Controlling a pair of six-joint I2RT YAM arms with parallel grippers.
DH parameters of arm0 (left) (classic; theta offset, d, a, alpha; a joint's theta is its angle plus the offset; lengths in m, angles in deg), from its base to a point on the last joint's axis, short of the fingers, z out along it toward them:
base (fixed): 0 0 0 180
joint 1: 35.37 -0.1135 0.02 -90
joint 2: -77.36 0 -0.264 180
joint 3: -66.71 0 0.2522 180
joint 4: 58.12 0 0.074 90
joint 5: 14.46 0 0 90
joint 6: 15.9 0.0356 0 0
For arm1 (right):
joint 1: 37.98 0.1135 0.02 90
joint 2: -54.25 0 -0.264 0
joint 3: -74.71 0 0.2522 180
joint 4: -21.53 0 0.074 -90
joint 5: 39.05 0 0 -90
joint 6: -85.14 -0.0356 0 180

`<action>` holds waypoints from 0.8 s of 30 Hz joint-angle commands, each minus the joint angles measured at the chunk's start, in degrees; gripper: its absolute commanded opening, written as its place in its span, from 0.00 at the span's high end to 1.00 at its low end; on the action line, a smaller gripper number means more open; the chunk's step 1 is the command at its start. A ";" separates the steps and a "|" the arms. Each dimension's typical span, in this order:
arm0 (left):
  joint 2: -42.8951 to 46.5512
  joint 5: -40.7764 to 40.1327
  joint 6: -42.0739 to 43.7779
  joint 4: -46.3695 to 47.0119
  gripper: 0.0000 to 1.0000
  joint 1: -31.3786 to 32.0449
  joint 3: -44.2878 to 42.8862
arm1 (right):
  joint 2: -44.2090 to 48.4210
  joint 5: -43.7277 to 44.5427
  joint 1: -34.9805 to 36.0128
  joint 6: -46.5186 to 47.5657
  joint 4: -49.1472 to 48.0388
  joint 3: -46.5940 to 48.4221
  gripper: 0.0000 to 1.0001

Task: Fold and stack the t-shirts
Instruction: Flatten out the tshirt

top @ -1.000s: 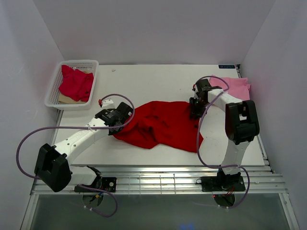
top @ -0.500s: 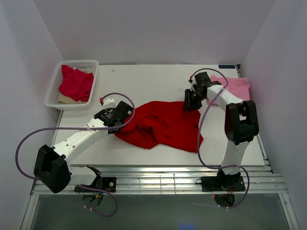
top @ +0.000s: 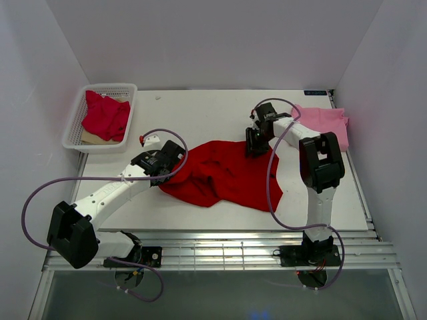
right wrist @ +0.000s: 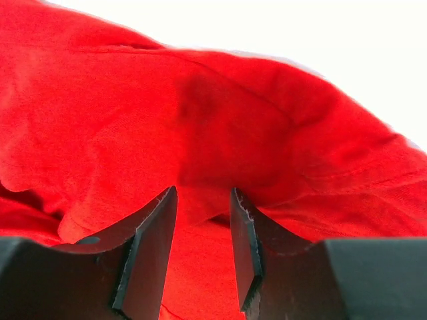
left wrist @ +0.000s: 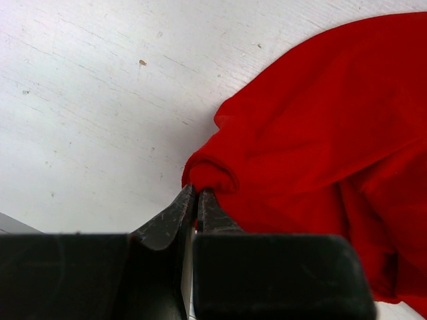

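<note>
bright red t-shirt (top: 223,175), rumpled at the table's (top: 200,113) middle. left gripper (left wrist: 195,200) pinches a fold at its left edge, likely anchoring it for spreading; right gripper (right wrist: 203,230), fingers parted, hovers over the far edge, holding nothing.

Bright, even light; soft shadows on the red t-shirt (top: 223,173).
</note>
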 commanded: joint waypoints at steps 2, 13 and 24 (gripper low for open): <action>1.14 -0.18 0.00 0.69 0.91 -0.50 -1.87 | 1.45 1.38 -0.30 -0.63 1.45 1.25 0.56; 0.96 -0.18 1.06 0.87 0.91 -0.59 -2.40 | -1.01 1.11 0.93 -0.28 0.13 -0.95 0.58; 2.28 -0.71 0.79 0.69 0.92 -0.68 -1.43 | -1.54 3.57 1.72 0.86 1.44 -1.40 0.92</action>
